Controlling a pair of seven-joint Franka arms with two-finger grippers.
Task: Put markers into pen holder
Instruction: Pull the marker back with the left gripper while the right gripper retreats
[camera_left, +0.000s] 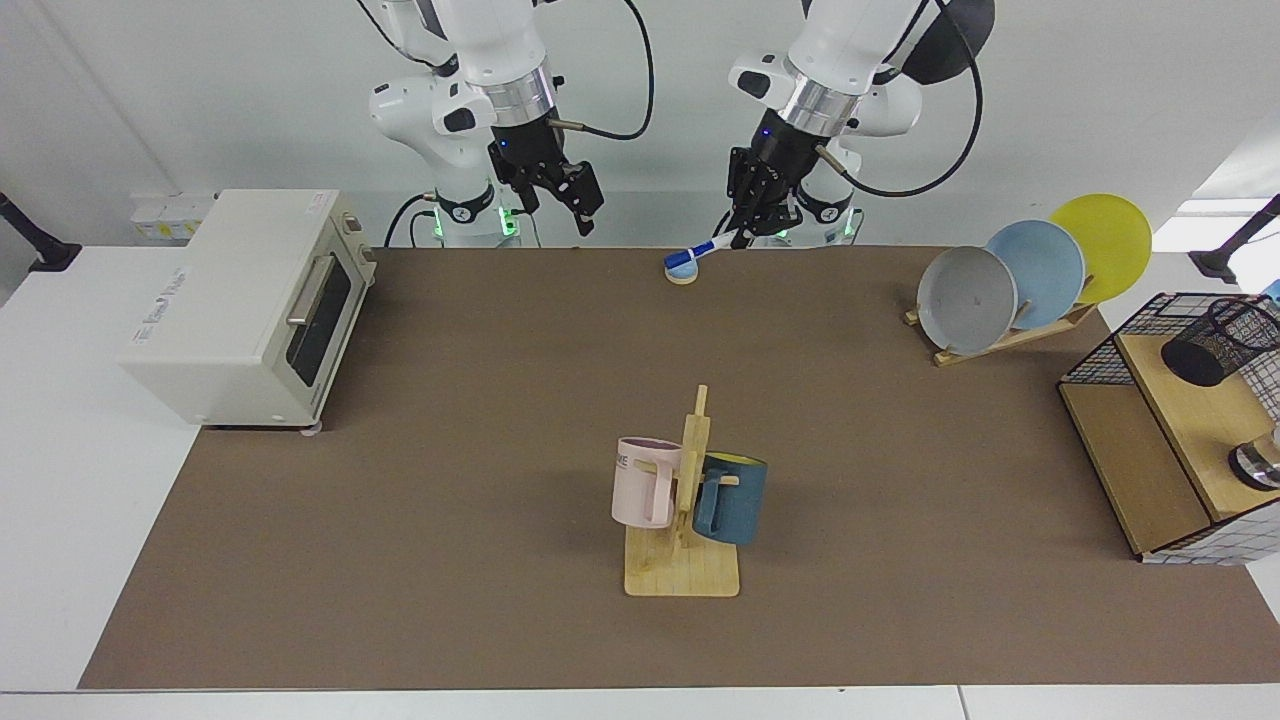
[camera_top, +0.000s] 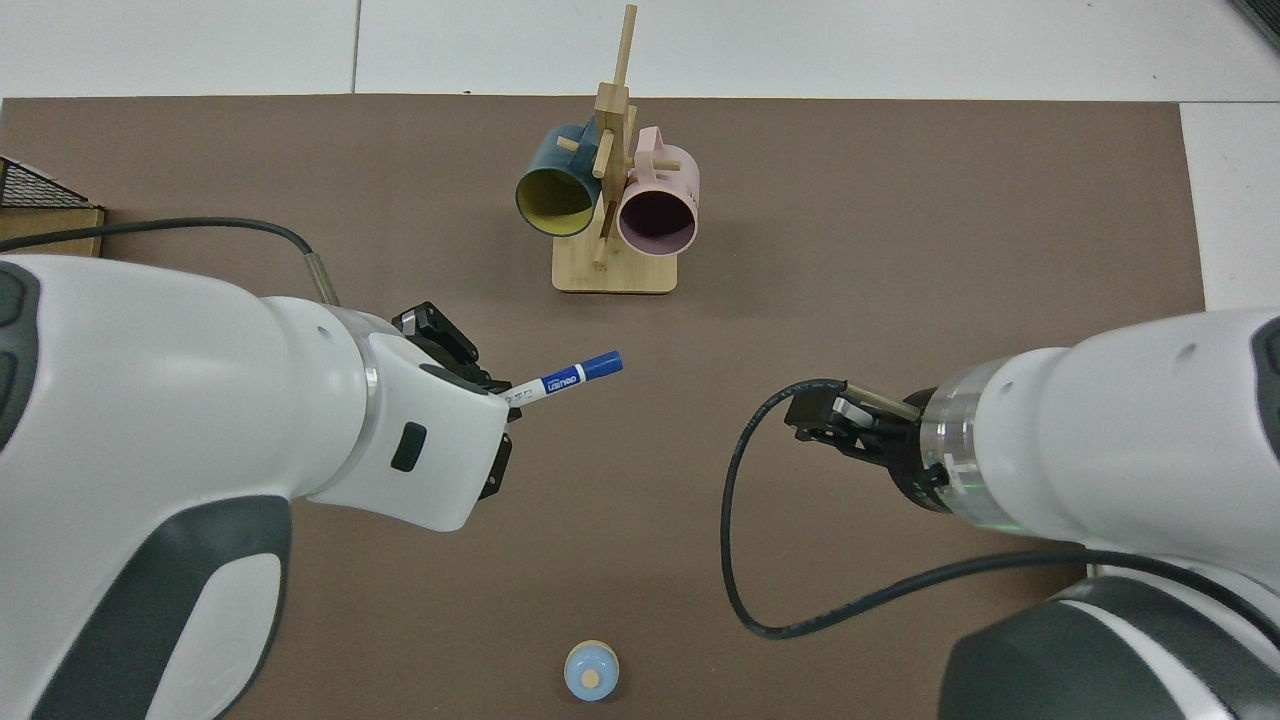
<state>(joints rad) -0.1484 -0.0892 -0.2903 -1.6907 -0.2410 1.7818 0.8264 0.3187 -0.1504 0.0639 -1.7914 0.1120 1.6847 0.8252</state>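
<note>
The marker, white with a blue cap, hangs tilted above the table's far edge, cap end pointing toward the toaster oven side. My left gripper is shut on its white end. In the top view the marker sticks out from under the left arm's wrist, which hides the left gripper's fingertips. My right gripper hangs open and holds nothing, well apart from the marker; in the top view the right gripper shows at the end of its arm. The pen holder, a black mesh cup, stands on the wooden shelf at the facing view's far right.
A small blue dome sits on the mat nearer my side than the marker's cap. A wooden mug rack with a pink and a blue mug stands mid-table. A toaster oven, a plate rack and a wire basket line the sides.
</note>
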